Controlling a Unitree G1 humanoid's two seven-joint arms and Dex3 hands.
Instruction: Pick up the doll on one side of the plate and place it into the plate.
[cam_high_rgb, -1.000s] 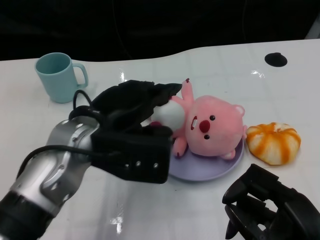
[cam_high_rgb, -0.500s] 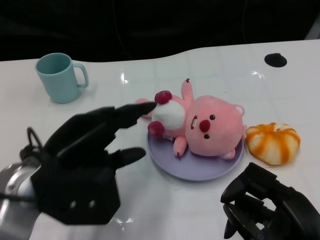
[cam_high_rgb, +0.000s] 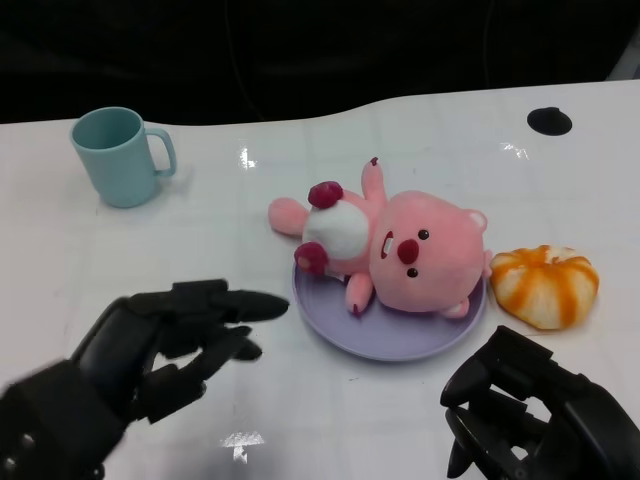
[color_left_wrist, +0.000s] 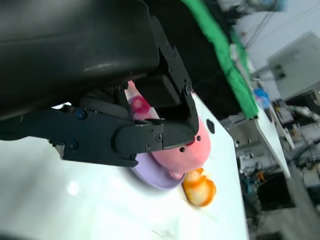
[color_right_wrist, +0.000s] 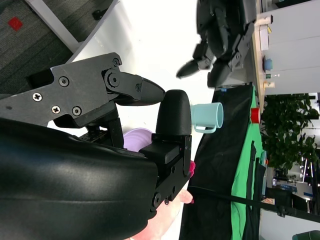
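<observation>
Starting on the far left, there's a glossy teal mug with a chunky handle, sitting upright on the shiny white table, well apart from everything else. Below it, at the lower left of the head view, the left hand hovers over the table with its black, hard-looking fingers spread and pointing toward the plate, holding nothing and not touching the doll.

In the middle is the round, flat lavender plate, smooth like plastic. The pink plush doll lies on its back across it: big rounded fuzzy head and body on the plate, white belly patch, dark pink paws, with one foot and the tail hanging out past the plate's left rim over the table.

Just right of the plate, there's a soft-looking ribbed orange-and-white pumpkin toy, close to the rim. At the lower right, the right hand is curled in on itself with nothing in it. Far back on the right there's a small black round disc on the table.
</observation>
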